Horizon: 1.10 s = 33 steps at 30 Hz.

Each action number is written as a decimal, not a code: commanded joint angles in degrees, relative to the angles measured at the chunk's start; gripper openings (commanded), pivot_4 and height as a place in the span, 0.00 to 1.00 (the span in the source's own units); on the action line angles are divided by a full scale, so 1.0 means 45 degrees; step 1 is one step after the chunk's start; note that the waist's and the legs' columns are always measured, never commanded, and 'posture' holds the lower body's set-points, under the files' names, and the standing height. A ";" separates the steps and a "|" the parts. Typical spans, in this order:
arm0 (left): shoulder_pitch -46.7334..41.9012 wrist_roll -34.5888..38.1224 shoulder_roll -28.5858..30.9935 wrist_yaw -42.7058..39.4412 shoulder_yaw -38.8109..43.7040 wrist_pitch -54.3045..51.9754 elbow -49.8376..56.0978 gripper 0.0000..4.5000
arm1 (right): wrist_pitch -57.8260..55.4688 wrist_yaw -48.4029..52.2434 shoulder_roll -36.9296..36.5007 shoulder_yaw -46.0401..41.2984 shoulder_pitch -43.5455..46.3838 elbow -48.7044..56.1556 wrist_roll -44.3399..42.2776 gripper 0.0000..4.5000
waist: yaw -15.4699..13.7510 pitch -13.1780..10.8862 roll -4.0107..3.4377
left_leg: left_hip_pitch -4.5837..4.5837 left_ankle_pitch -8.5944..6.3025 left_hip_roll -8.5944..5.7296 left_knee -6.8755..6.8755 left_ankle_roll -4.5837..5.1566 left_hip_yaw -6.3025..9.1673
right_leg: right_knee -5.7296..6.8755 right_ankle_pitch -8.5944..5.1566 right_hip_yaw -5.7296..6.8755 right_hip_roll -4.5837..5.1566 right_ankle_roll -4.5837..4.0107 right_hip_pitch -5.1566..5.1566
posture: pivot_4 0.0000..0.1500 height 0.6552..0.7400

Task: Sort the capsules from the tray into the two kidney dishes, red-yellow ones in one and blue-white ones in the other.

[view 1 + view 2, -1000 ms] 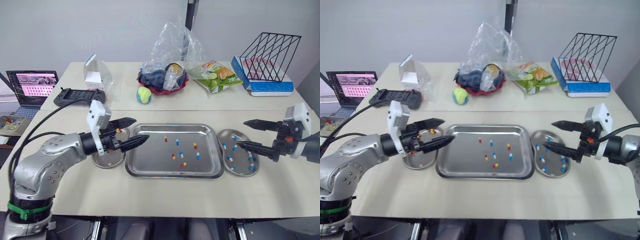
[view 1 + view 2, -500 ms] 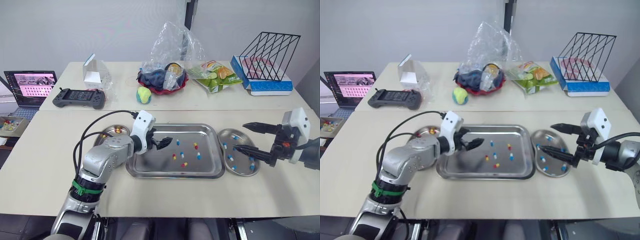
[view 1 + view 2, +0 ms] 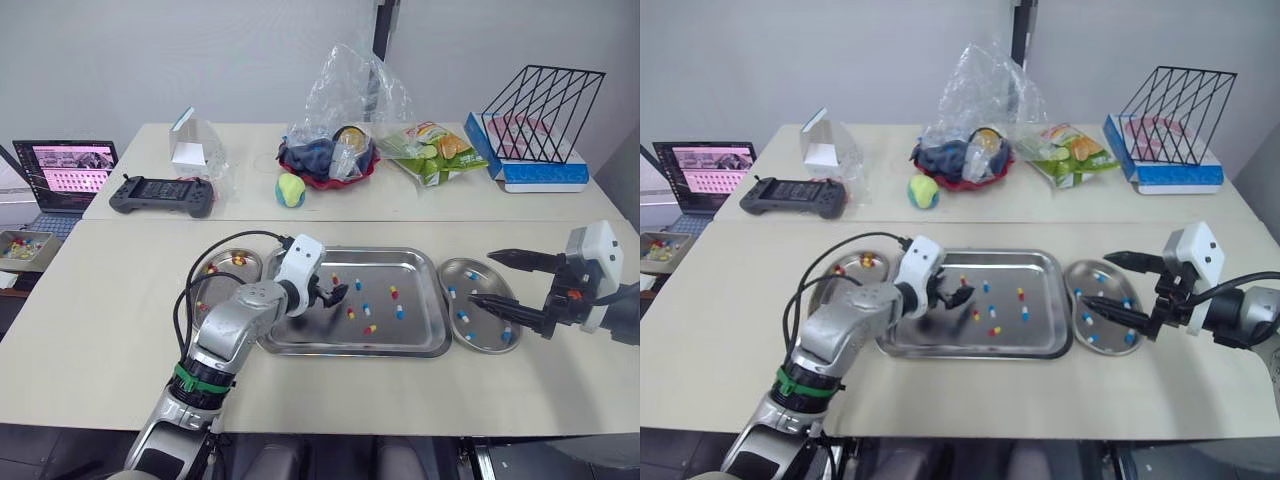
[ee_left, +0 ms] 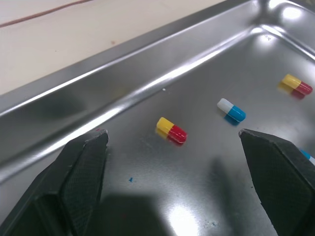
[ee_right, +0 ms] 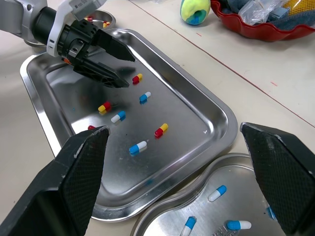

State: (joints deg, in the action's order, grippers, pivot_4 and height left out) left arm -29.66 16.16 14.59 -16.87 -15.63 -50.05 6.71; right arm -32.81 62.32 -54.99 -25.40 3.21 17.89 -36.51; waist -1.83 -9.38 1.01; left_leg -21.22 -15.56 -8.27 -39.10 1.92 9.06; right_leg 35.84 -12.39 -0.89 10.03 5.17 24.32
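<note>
Left gripper (image 3: 330,296): fingers spread wide, low over the tray's (image 3: 350,349) left half, a red-yellow capsule (image 4: 171,130) just ahead between them.
Right gripper (image 3: 481,277): spread wide, empty, over the blue-white kidney dish (image 3: 482,338), right of frame.
Progress: the red-yellow kidney dish (image 3: 222,265) is also part-filled; about seven capsules still to sort.

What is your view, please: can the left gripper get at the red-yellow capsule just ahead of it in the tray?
Probably yes: the left gripper is open over the tray, the red-yellow capsule lies just ahead between its fingers, with nothing in between.
</note>
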 commanded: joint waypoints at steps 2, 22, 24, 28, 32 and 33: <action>-0.0341 -0.0517 -0.0377 0.0251 0.0147 0.0111 -0.0296 1.00 | 0.0326 -0.0074 -0.0113 -0.0462 0.0070 0.0271 -0.0069 1.00 | -0.0032 0.0000 0.0001 | 0.0001 0.0000 0.0005 -0.0001 0.0000 -0.0002 | -0.0001 0.0002 -0.0001 -0.0005 -0.0003 -0.0002 | 1.00 1.00; -0.0485 -0.1733 -0.1196 -0.0076 -0.0228 0.0396 -0.1005 0.64 | 0.0267 -0.0228 -0.0254 -0.0045 0.0307 0.0064 0.0180 1.00 | -0.0098 -0.0001 0.0003 | 0.0002 0.0000 0.0023 -0.0009 -0.0001 -0.0017 | -0.0008 0.0016 -0.0012 -0.0027 -0.0002 -0.0005 | 1.00 1.00; -0.0405 -0.1753 -0.1155 -0.0097 -0.0207 0.0360 -0.0884 0.50 | 0.0319 -0.0204 -0.0237 0.0014 0.0371 0.0007 0.0240 1.00 | -0.0100 -0.0001 0.0003 | 0.0003 0.0000 0.0025 -0.0009 -0.0001 -0.0019 | -0.0010 0.0016 -0.0014 -0.0029 -0.0003 -0.0005 | 1.00 1.00; -0.0337 -0.1841 -0.1086 -0.0171 -0.0153 0.0359 -0.0793 0.21 | 0.0389 -0.0167 -0.0186 0.0100 0.0470 -0.0103 0.0366 1.00 | -0.0100 0.0000 0.0003 | 0.0004 0.0000 0.0026 -0.0009 -0.0001 -0.0019 | -0.0010 0.0017 -0.0015 -0.0031 -0.0003 -0.0005 | 1.00 1.00; -0.0314 -0.1870 -0.0940 -0.0336 -0.0129 0.0384 -0.0695 0.01 | 0.0469 -0.0139 -0.0188 0.0190 0.0532 -0.0202 0.0442 1.00 | -0.0100 -0.0001 0.0003 | 0.0004 0.0000 0.0027 -0.0009 -0.0001 -0.0019 | -0.0010 0.0017 -0.0016 -0.0033 -0.0004 -0.0005 | 1.00 1.00; -0.0288 -0.1859 -0.0873 -0.0404 -0.0115 0.0384 -0.0617 0.01 | 0.0496 -0.0132 -0.0192 0.0212 0.0538 -0.0224 0.0473 1.00 | -0.0100 0.0000 0.0003 | 0.0004 0.0000 0.0027 -0.0009 -0.0001 -0.0018 | -0.0010 0.0018 -0.0016 -0.0033 -0.0004 -0.0005 | 1.00 1.00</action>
State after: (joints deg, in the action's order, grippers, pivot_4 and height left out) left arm -31.50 8.34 10.17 -17.92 -16.09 -48.57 2.51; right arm -32.17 61.33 -55.09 -23.49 4.82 16.51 -34.43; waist -2.28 -9.38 1.03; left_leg -21.20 -15.56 -8.14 -39.15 1.91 8.98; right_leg 35.80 -12.31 -0.96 9.87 5.15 24.29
